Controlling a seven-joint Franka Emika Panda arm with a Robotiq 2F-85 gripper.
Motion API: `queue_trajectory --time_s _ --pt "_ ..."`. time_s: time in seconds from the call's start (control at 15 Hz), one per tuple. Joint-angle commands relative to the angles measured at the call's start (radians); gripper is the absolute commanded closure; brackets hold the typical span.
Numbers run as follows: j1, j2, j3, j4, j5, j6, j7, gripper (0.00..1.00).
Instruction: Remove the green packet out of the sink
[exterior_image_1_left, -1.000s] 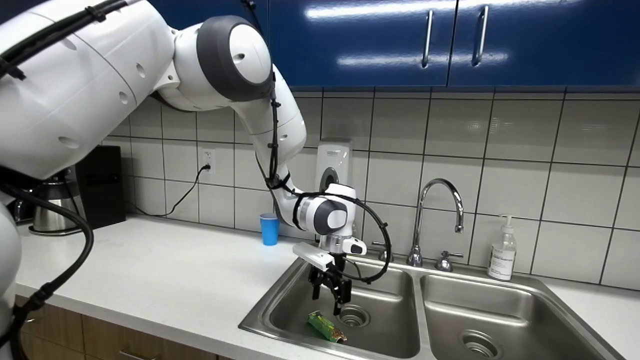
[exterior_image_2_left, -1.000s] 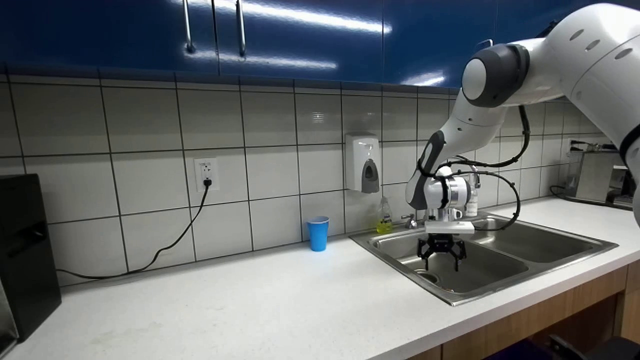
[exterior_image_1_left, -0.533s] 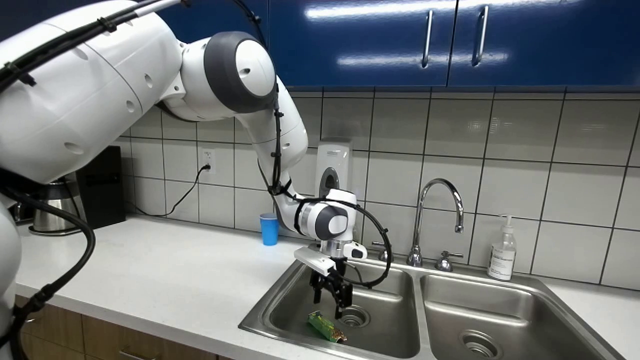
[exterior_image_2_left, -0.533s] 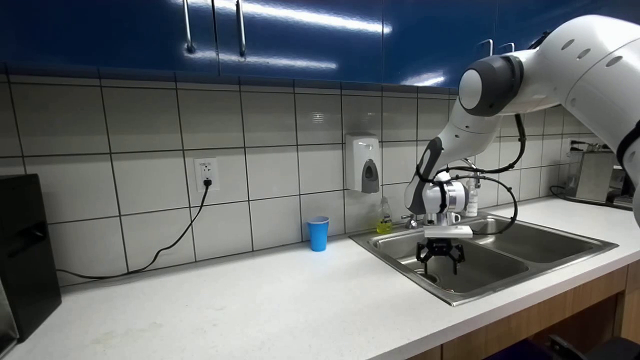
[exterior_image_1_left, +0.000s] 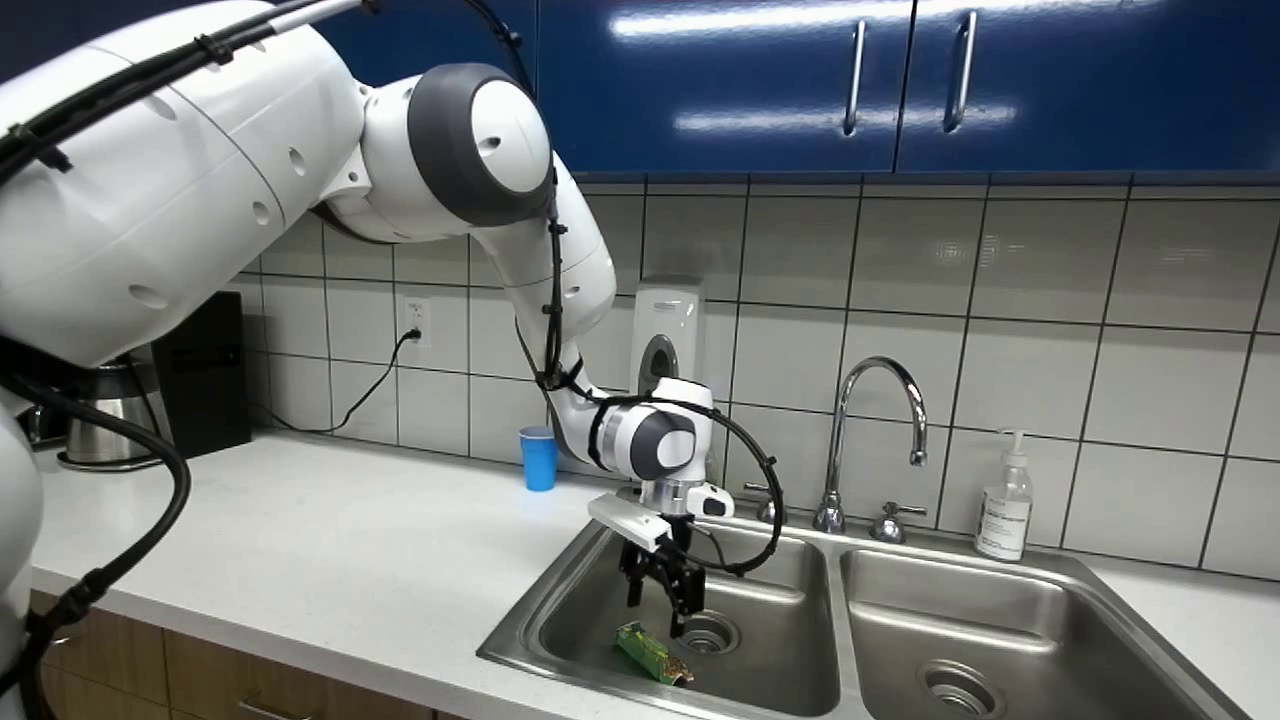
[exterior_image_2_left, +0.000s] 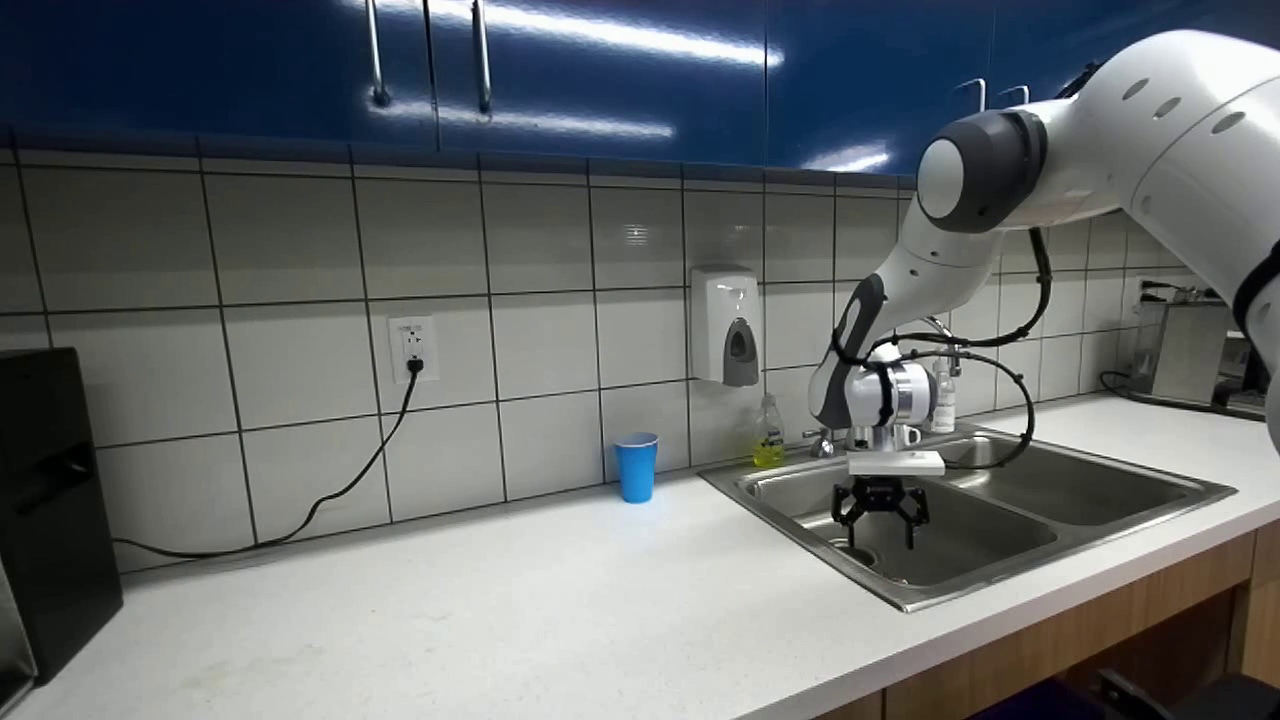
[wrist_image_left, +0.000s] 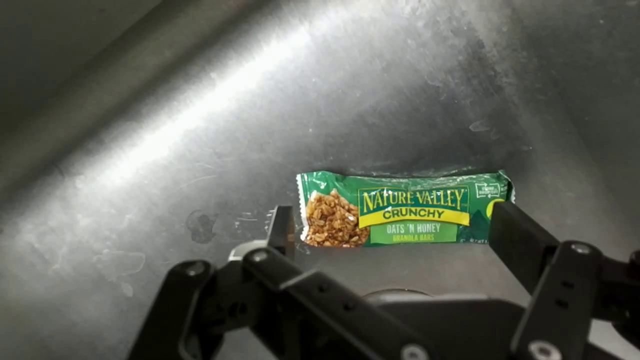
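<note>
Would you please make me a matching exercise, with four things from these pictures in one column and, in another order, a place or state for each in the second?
Things
1. Packet
2. Gripper
3. Cup
4. White dispenser

Places and states
A. upright on the counter
B. lying in the sink
C. fixed to the tiled wall
D. jaws apart, gripping nothing

Right pairs: 1-B; 2-D; 3-A; 4-C

Glossy blue cabinets streaked with reflected light, pale tiled wall; white countertop, wood-grain drawers below
</note>
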Motion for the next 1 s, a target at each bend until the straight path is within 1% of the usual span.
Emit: queue_trajectory --time_s 0.0,0.27,0.4,0.93 --pt "0.011 -0.007 -0.007 -0.004 -0.055 -0.016 -0.033 0.0" --pt "0.024 0.002 -0.008 0.002 -0.134 -0.016 -0.082 0.0" --pt "0.017 0.011 0.001 0.007 -0.162 -0.013 -0.125 0.0" --pt "-0.01 0.037 0.028 0.016 -0.244 0.011 -0.363 0.0"
